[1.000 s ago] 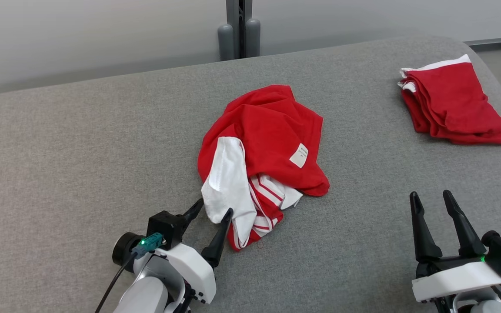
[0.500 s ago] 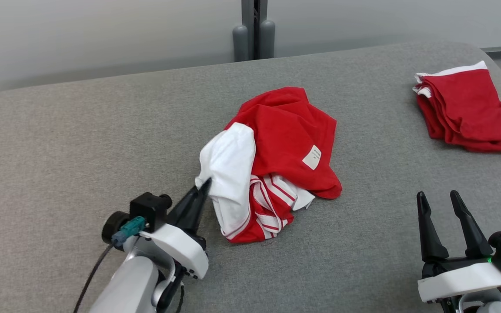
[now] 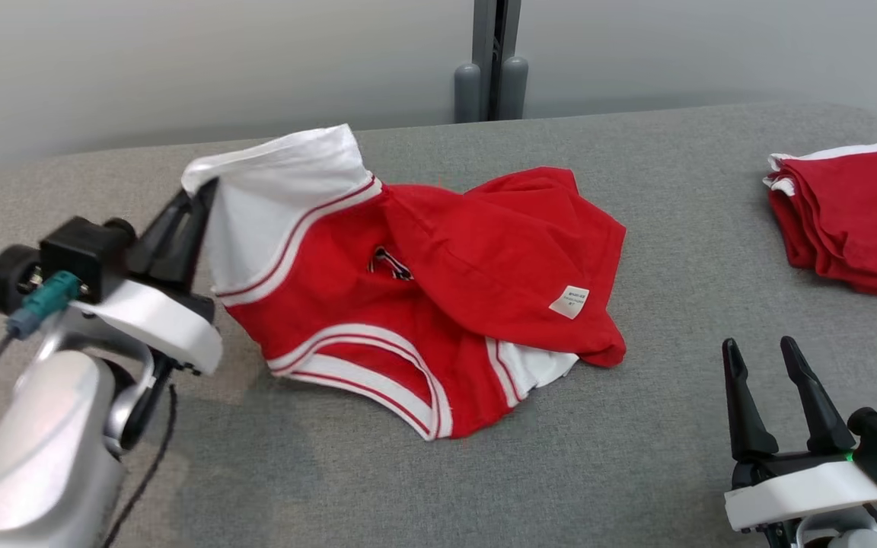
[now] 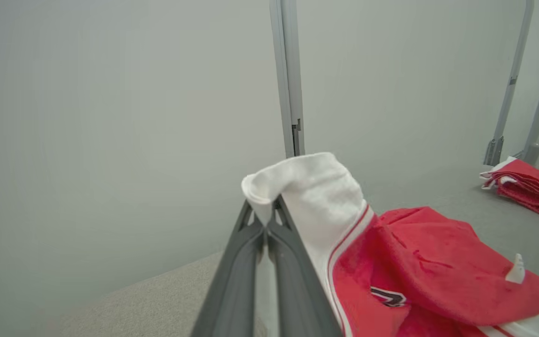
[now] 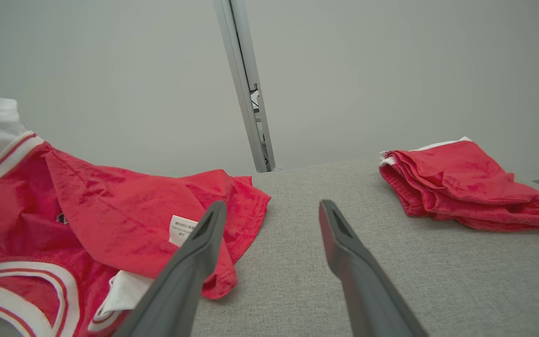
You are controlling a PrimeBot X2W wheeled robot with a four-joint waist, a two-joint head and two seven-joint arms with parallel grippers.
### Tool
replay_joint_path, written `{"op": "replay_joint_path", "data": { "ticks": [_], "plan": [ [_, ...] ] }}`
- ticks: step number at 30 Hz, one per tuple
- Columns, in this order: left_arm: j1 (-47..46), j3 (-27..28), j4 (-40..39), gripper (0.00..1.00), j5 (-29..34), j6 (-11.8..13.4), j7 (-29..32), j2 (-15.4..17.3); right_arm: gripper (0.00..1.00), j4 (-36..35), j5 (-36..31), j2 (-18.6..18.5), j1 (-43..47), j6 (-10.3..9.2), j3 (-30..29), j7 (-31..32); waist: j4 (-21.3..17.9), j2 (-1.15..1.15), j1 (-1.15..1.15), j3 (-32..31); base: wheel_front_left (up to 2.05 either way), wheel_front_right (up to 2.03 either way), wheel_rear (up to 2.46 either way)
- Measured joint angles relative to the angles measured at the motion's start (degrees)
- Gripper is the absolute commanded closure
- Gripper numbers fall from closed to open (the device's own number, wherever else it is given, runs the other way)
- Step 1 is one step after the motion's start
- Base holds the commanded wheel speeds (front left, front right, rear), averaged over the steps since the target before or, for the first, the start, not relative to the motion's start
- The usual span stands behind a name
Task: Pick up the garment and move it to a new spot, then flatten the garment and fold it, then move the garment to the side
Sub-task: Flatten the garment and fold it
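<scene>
Pinching a white edge of the crumpled red-and-white jersey garment [image 3: 438,304], the left pincer [image 3: 196,199] holds it raised; the rest sags rightward onto grey upholstery [image 3: 636,441]. Likely spreading out: next, lay it down flat. The right pincer [image 3: 757,346] gapes empty.

You get no text here that you can actually read. The red garment [image 3: 484,259] carries a small white label [image 3: 569,301] near its right edge. You can see faint dark lines of print on it, too small to make out. A black-and-white emblem [image 3: 387,262] sits partly under a fold of the garment, and you cannot tell whether it is a letter or a number.
</scene>
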Motion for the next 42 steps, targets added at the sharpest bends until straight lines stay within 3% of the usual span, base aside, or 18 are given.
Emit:
{"op": "replay_joint_path", "data": {
  "ticks": [12, 19, 25, 27, 28, 30, 31, 32, 33, 34, 42],
  "plan": [
    [-11.2, 5.0, -1.4, 1.00, 0.1, -0.5, 6.9, 10.9, 0.00, 0.3, 0.2, -0.3, -1.8, 0.00, -0.6, 0.0, -4.4, 0.00, 0.00, 3.7, 0.00, 0.00, 0.00],
    [-19.1, 4.6, 3.3, 1.00, 0.8, -1.5, 7.9, 13.9, 0.00, 0.2, 0.4, -0.8, -3.4, 0.00, -1.0, 0.0, -7.1, 0.00, 0.00, 7.2, 0.00, 0.00, 0.00],
    [-21.7, 3.1, 10.0, 1.00, 1.0, -1.9, 6.9, 13.4, 0.00, 0.3, 0.4, -1.1, -4.2, 0.00, -0.7, 0.0, -8.6, 0.00, 0.00, 9.4, 0.00, 0.00, 0.00],
    [-21.8, 2.8, 12.7, 0.51, 1.0, -2.0, 5.7, 12.7, 0.00, 0.4, 0.5, -1.1, -4.7, 0.00, -0.5, 0.0, -9.1, 0.00, 0.00, 9.9, 0.00, 0.00, 0.00],
    [-21.8, 2.5, 13.9, 0.39, 1.0, -2.0, 5.1, 12.3, 0.00, 0.4, 0.5, -1.1, -4.9, 0.00, -0.5, 0.0, -9.3, 0.00, 0.00, 10.1, 0.00, 0.00, 0.00],
    [-21.8, 2.3, 16.2, 0.02, 1.0, -2.0, 3.8, 11.6, 0.00, 0.6, 0.5, -1.2, -5.0, 0.00, -0.6, 0.0, -9.4, 0.00, 0.00, 10.2, 0.00, 0.00, 0.00],
    [-21.8, 2.1, 17.0, 0.13, 1.0, -2.0, 2.9, 11.3, 0.00, 0.6, 0.5, -1.2, -5.0, 0.00, -0.6, 0.0, -9.4, 0.00, 0.00, 10.1, 0.00, 0.00, 0.00],
    [-21.8, 2.0, 17.8, 0.16, 0.9, -2.0, 2.1, 11.1, 0.00, 0.6, 0.5, -1.2, -5.0, 0.00, -0.7, 0.0, -9.3, 0.00, 0.00, 9.9, 0.00, 0.00, 0.00],
    [-21.8, 2.0, 18.4, 0.04, 0.8, -2.0, 1.2, 10.9, 0.00, 0.7, 0.5, -1.3, -4.9, 0.00, -0.7, 0.0, -9.1, 0.00, 0.00, 9.7, 0.00, 0.00, 0.00],
    [-21.8, 2.0, 18.9, 0.00, 0.6, -2.0, 0.4, 10.7, 0.00, 0.7, 0.4, -1.3, -4.9, 0.00, -0.9, 0.0, -9.0, 0.00, 0.00, 9.4, 0.00, 0.00, 0.00],
    [-19.3, 1.4, 20.8, 0.00, -0.6, -2.1, -3.3, 9.2, 0.00, 1.1, 0.0, -1.4, -3.7, 0.00, -0.9, 0.0, -6.5, 0.00, 0.00, 6.0, 0.00, 0.00, 0.00]
  ]
}}
